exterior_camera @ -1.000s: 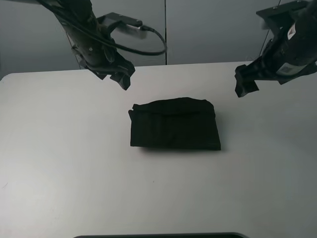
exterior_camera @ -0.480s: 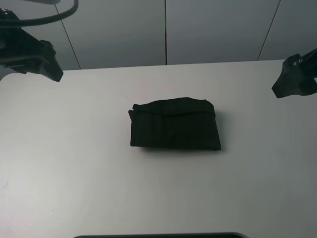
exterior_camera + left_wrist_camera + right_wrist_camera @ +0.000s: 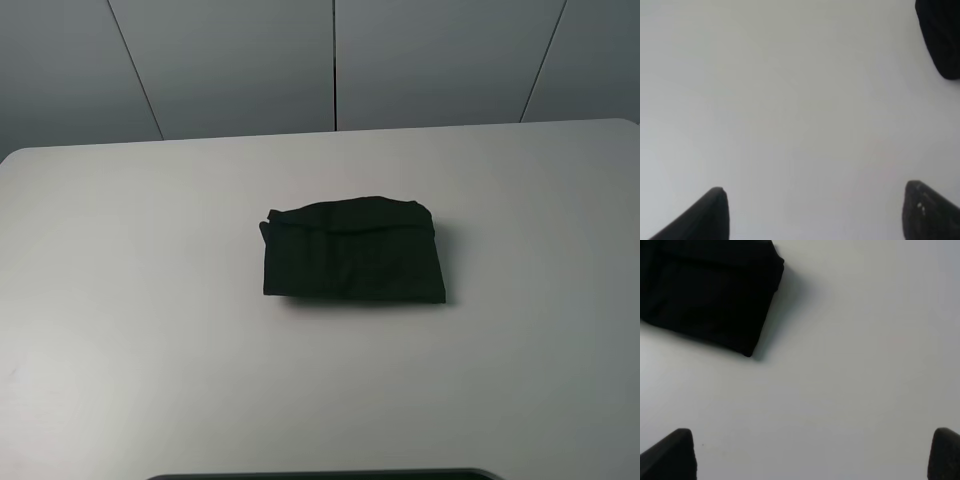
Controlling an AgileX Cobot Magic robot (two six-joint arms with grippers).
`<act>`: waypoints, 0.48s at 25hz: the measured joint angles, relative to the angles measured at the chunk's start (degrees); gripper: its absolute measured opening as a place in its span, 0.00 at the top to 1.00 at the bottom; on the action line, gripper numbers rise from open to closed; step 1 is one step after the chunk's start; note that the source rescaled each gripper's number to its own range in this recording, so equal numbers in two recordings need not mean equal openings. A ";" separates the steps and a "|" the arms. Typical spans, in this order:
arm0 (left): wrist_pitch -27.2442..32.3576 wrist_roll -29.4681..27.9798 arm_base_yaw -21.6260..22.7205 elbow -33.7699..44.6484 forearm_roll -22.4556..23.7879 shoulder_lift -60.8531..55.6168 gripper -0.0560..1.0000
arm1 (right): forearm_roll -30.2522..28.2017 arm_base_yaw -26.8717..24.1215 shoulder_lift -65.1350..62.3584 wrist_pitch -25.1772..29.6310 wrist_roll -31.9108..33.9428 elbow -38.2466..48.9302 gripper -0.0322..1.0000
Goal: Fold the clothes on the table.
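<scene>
We see the table (image 3: 120, 330), a wide white surface which fills most of the exterior high view, and behind it the grey panelled wall (image 3: 230, 65) along the top of the frame. The clothes (image 3: 352, 250) lie near the centre of the frame, a little above the middle, folded into a compact black rectangle that rests flat on the table.

In the left wrist view, the left gripper (image 3: 817, 212) is at the bottom of the frame, its two fingertips wide apart and holding nothing, above bare table; the clothes (image 3: 941, 35) show only in the upper right corner. In the right wrist view, the right gripper (image 3: 812, 455) is also spread wide and empty, and the clothes (image 3: 705, 290) are in the upper left.
</scene>
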 joint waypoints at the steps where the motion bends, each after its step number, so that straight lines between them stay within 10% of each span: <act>1: 0.39 0.00 0.00 1.23 -0.31 -3.09 0.06 | 0.15 0.00 -2.09 0.46 0.00 0.12 0.00; 12: 3.06 -0.96 0.00 5.72 -1.52 -28.21 0.06 | 6.16 0.00 -21.49 1.42 -6.14 0.34 0.00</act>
